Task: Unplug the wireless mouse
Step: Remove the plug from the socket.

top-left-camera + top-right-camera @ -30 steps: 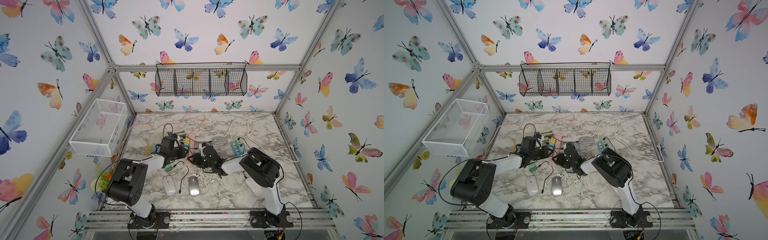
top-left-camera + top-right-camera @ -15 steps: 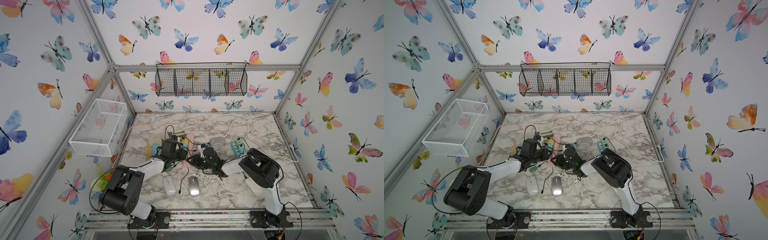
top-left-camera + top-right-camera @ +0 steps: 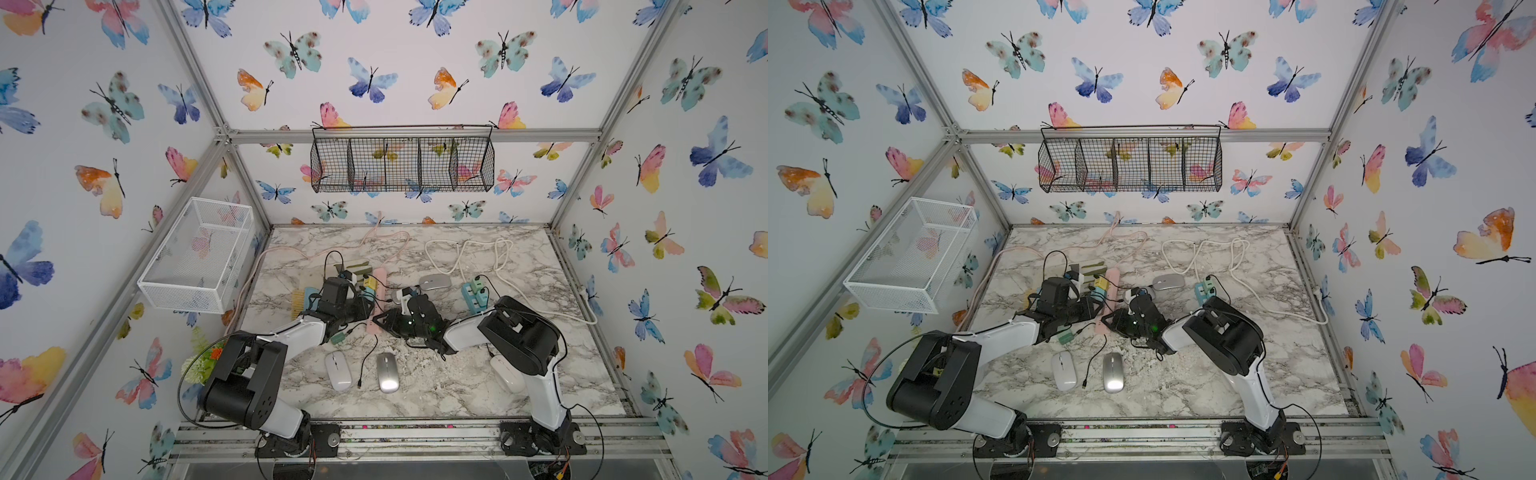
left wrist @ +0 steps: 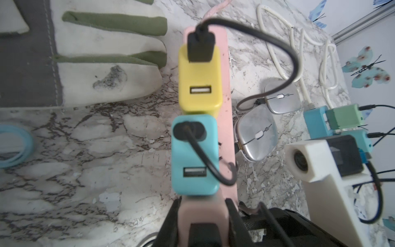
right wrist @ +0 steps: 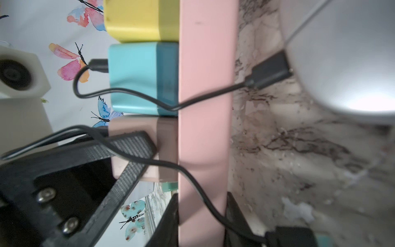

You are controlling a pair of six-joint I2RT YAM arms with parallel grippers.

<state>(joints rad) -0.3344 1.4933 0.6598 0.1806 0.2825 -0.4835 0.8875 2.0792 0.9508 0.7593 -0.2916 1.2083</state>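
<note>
In both top views the arms meet over the pink power strip (image 3: 379, 277) at the middle of the counter (image 3: 449, 395). The left pincer (image 3: 366, 307) and right pincer (image 3: 381, 322) are too bunched there to read. Four mice show: a white mouse (image 3: 337, 370) and a silver mouse (image 3: 387, 372) in front, a second white mouse (image 3: 505, 374) half under the right arm, and a rear silver mouse (image 3: 434, 281). One green adapter (image 3: 338, 337) lies off any strip.

In the left wrist view the left pincer is clamped on the pink adapter (image 4: 203, 206). It is the last of three in a row on the strip, after the teal adapter (image 4: 195, 154) and yellow adapter (image 4: 199, 83). A fifth mouse appears here, the wireless mouse (image 4: 256, 132), silver and just beside the strip. A blue strip (image 4: 314, 122) carries two more adapters.

In the right wrist view the right pincer is closed around the pink strip itself, one finger on each long edge. A black plug (image 5: 269, 70) sits in the mouse's nose, and its cable crosses the strip to the teal adapter (which mouse the pink adapter feeds I cannot tell).

The step in hand looks like brace-and-pull. Next, the left should draw its adapter straight off the strip's face while the right holds the strip down.
</note>
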